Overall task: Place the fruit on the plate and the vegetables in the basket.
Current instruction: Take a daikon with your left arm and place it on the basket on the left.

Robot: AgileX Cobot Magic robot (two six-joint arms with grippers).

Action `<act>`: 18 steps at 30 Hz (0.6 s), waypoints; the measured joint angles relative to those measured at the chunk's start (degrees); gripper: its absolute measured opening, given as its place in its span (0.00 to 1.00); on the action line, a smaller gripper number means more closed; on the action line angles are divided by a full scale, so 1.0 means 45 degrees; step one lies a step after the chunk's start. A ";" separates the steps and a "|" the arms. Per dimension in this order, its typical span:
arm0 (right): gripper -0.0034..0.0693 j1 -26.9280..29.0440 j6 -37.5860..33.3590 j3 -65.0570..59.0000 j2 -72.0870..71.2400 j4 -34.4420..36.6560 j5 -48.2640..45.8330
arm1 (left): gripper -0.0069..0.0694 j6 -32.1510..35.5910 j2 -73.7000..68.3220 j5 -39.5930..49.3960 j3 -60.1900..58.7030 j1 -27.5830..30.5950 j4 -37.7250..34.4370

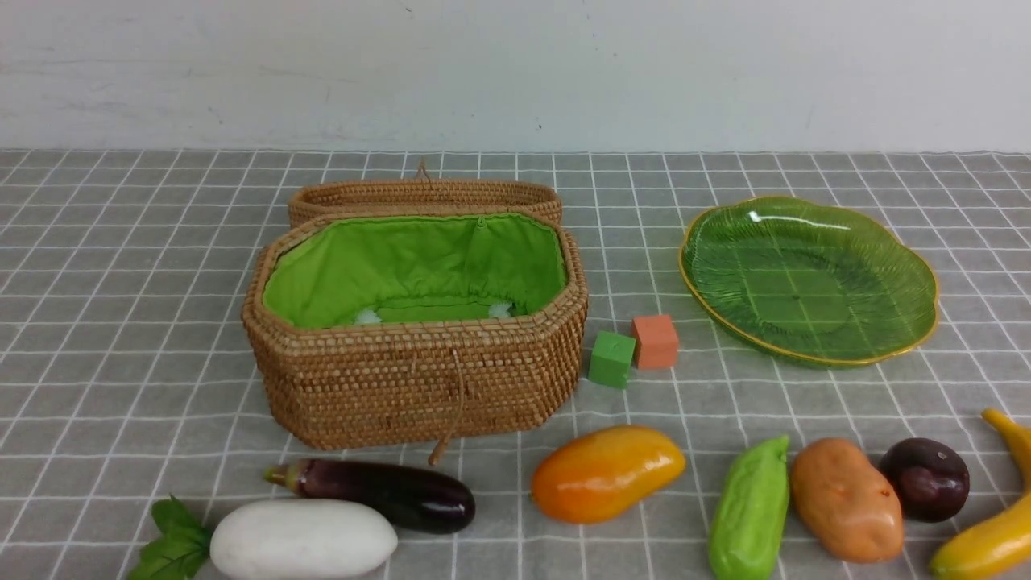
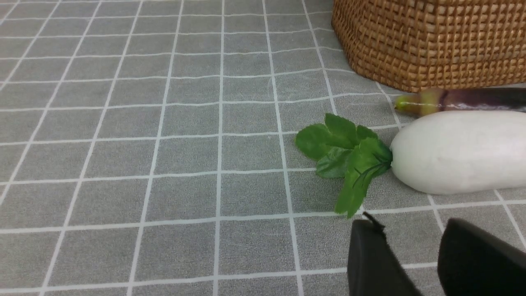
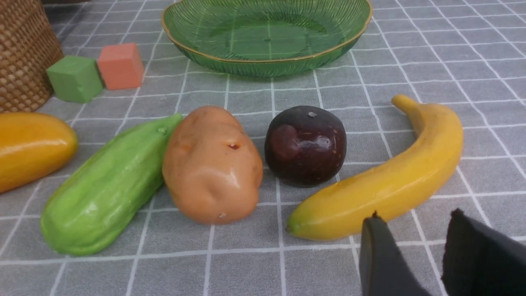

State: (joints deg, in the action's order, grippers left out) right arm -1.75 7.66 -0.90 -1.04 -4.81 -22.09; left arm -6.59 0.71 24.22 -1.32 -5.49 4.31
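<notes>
The open basket (image 1: 415,379) stands at centre left, and the green plate (image 1: 805,278) at the right holds nothing. Along the front lie the radish (image 1: 302,538), eggplant (image 1: 387,493), mango (image 1: 606,473), gourd (image 1: 751,509), potato (image 1: 844,499), round purple fruit (image 1: 925,478) and banana (image 1: 995,532). My left gripper (image 2: 411,224) is open over bare cloth, just short of the radish's leaves (image 2: 349,156). Near the banana (image 3: 390,181), my right gripper (image 3: 415,217) is open with nothing in it. Neither gripper shows in the front view.
A green cube (image 1: 611,358) and an orange cube (image 1: 654,341) sit between basket and plate. The basket's woven lid (image 1: 423,196) is folded back behind it. A grey checked cloth covers the table, and a pale wall rises at its far edge.
</notes>
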 joint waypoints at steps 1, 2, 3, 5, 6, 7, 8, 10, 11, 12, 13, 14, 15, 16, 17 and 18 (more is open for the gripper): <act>0.38 0.0000 0.0000 0.0000 0.0000 0.0000 0.0000 | 0.40 0.0000 0.0000 0.0000 0.0000 0.0000 0.0015; 0.38 0.0000 0.0000 0.0000 0.0000 0.0000 0.0000 | 0.40 0.0000 0.0000 0.0000 0.0000 0.0000 0.0015; 0.38 0.0000 0.0000 0.0000 0.0000 0.0000 0.0000 | 0.40 0.0000 0.0000 0.0000 0.0000 0.0000 0.0029; 0.38 0.0000 0.0000 0.0000 0.0000 0.0000 0.0000 | 0.40 0.0000 0.0000 0.0000 0.0000 0.0000 0.0026; 0.38 0.0000 0.0000 0.0000 0.0000 0.0000 0.0000 | 0.40 0.0000 0.0000 0.0000 0.0000 0.0000 0.0026; 0.38 0.0000 0.0000 0.0000 0.0000 0.0000 0.0000 | 0.40 0.0000 0.0000 0.0000 0.0000 0.0000 0.0026; 0.38 0.0000 0.0000 0.0000 0.0000 0.0000 0.0000 | 0.40 0.0000 0.0000 0.0000 0.0000 0.0000 0.0037; 0.38 0.0000 0.0000 0.0000 0.0000 0.0000 0.0000 | 0.40 0.0000 0.0000 0.0000 0.0000 0.0000 0.0041; 0.38 0.0000 0.0000 0.0000 0.0000 0.0000 0.0000 | 0.40 0.0000 0.0000 0.0000 0.0000 0.0000 0.0097; 0.38 0.0000 0.0000 0.0000 0.0000 0.0000 0.0000 | 0.40 0.0000 0.0000 0.0000 0.0000 0.0000 0.0192; 0.38 0.0000 0.0000 0.0000 0.0000 0.0000 0.0000 | 0.40 0.0000 0.0000 0.0000 0.0000 0.0000 0.0219; 0.38 0.0000 0.0000 0.0000 0.0000 0.0000 0.0000 | 0.40 0.0000 0.0000 0.0000 0.0000 0.0000 0.0265; 0.38 0.0000 0.0000 0.0000 0.0000 0.0000 0.0000 | 0.40 0.0000 0.0000 0.0000 0.0000 0.0000 0.0297; 0.38 0.0000 0.0000 0.0000 0.0000 0.0000 0.0000 | 0.40 0.0000 0.0000 0.0000 0.0000 0.0000 0.0310; 0.38 0.0000 0.0000 0.0000 0.0000 0.0000 0.0000 | 0.40 0.0000 0.0000 0.0000 0.0000 0.0000 0.0310; 0.38 0.0000 0.0000 0.0000 0.0000 0.0000 0.0000 | 0.40 0.0000 0.0000 0.0000 0.0000 0.0000 0.0310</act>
State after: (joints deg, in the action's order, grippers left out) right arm -1.75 7.66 -0.90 -1.04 -4.81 -22.09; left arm -6.59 0.71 24.22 -1.32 -5.49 5.71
